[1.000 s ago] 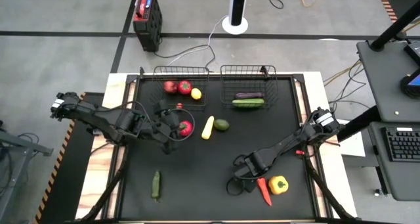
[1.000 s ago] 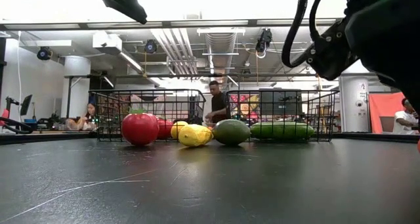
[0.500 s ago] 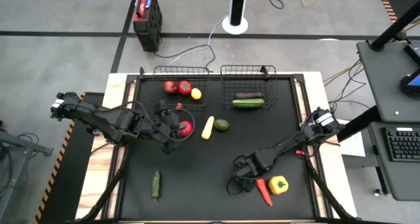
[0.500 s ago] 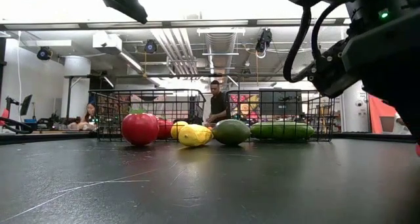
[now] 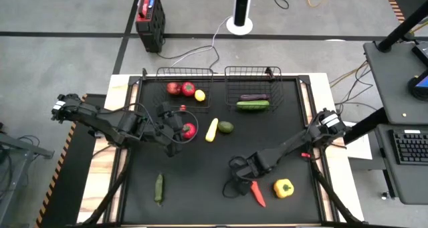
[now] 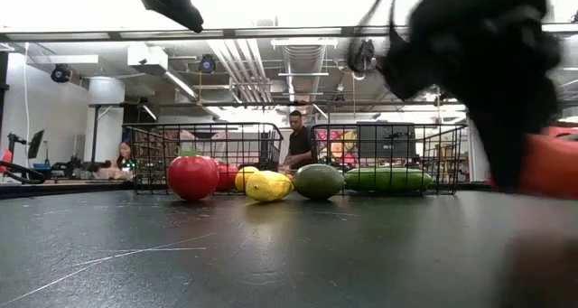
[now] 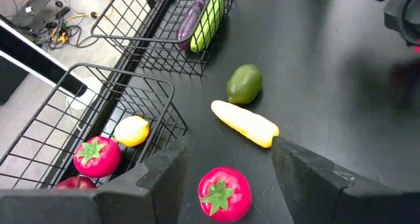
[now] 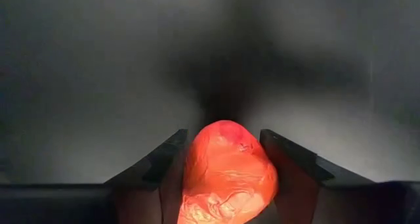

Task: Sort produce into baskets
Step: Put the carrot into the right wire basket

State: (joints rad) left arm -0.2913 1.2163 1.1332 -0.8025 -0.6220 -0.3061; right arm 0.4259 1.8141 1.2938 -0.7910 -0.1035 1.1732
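Covering table: black mat (image 5: 200, 174); person (image 6: 297, 145) beyond baskets (image 6: 203, 145).

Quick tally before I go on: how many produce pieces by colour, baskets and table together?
Red: 3 (apple, basket tomato, table tomato)
Yellow: 3 (lemon, squash, pepper)
Green: 3 (basket cucumber, avocado, table cucumber)
Purple: 1 (eggplant)
Orange-red: 1 (chili pepper)
Total: 11

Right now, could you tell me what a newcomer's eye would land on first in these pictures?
Probably the right claw, shut on the orange-red chili pepper near the table's front, beside a yellow pepper. Next, the left claw open around a red tomato mid-table. Behind them, two baskets already hold some produce.
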